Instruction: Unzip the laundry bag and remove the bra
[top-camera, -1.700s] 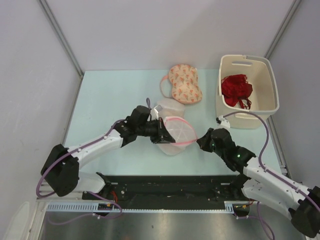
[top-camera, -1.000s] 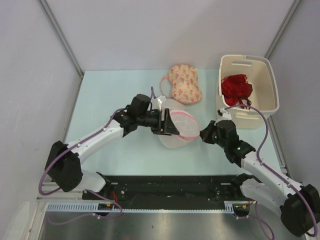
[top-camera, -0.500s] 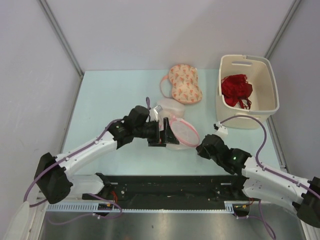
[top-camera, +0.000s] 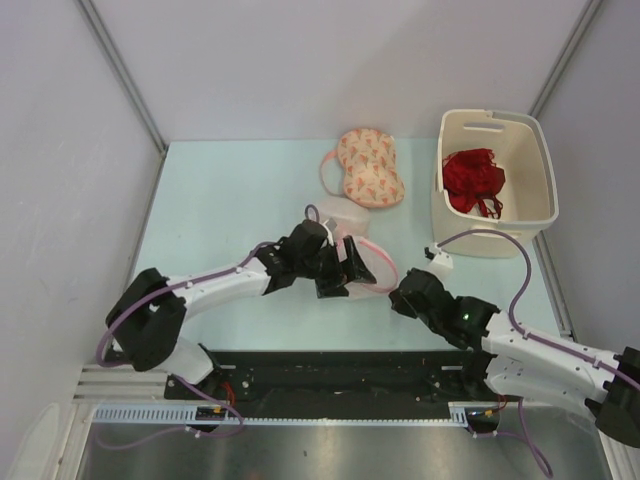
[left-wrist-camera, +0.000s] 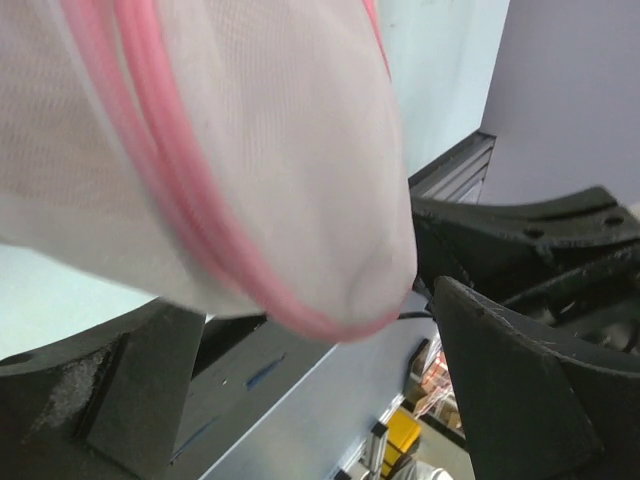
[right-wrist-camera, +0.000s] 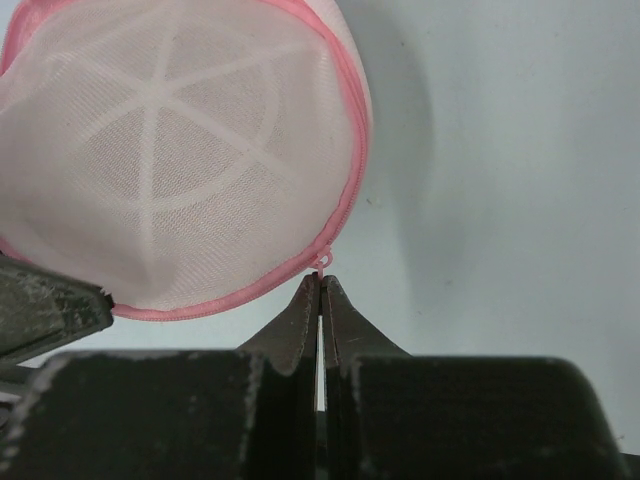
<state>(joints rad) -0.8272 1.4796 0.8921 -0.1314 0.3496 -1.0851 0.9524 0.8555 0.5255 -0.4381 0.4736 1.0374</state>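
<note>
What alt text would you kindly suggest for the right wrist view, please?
The right gripper, fingers shut, has its tips at the pink zipper pull on the rim of the white mesh laundry bag, which fills the upper left over a pale blue table.

1. The top view was bright and evenly lit, diffusely from above. The table (top-camera: 220, 200) showed no glare, and only faint, soft shadows lay under the arms.
2. That view was sharp from edge to edge.
3. In the left wrist view the laundry bag (left-wrist-camera: 250, 150) sat too close to the lens, so its mesh and pink trim were soft and smeared.
4. The left gripper's fingers (left-wrist-camera: 520, 400) were dark yet fairly crisp.
5. The right wrist view was sharp on the mesh. A soft grey shadow fell to the right of the bag, and the right gripper's fingers (right-wrist-camera: 300, 320) were near-black and slightly blurred.
</note>
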